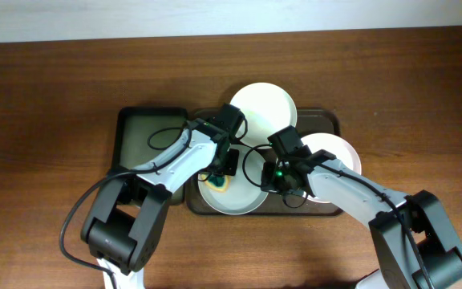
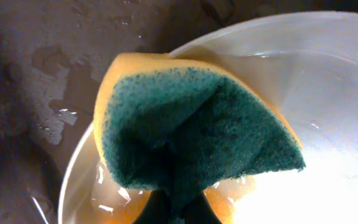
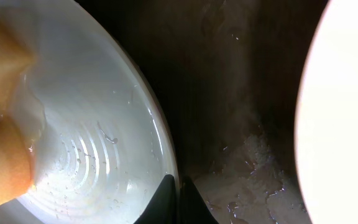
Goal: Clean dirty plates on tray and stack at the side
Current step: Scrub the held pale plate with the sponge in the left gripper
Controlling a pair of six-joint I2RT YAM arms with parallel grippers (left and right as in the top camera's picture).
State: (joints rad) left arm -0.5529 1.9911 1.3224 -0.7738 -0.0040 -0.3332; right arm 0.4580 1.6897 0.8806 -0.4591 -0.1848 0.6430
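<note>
A yellow-and-green sponge (image 2: 191,130) is held folded in the closed left gripper (image 1: 218,172) and pressed onto the wet front plate (image 1: 235,202) on the brown tray (image 1: 327,120), so scrubbing is judged to be under way. The plate's rim appears pinched by the closed right gripper (image 3: 178,199), with both arms bent inward over the tray. Next, a steady wipe across the plate is called for before it is lifted to the tabletop (image 1: 54,80).

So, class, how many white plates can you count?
3: back plate over the tray's far rim, right plate at its right end, front plate at its near edge, partly covered. None seems hidden.

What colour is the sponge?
The sponge is yellow-orange with a dark green scouring face; the left wrist view shows it best.
</note>
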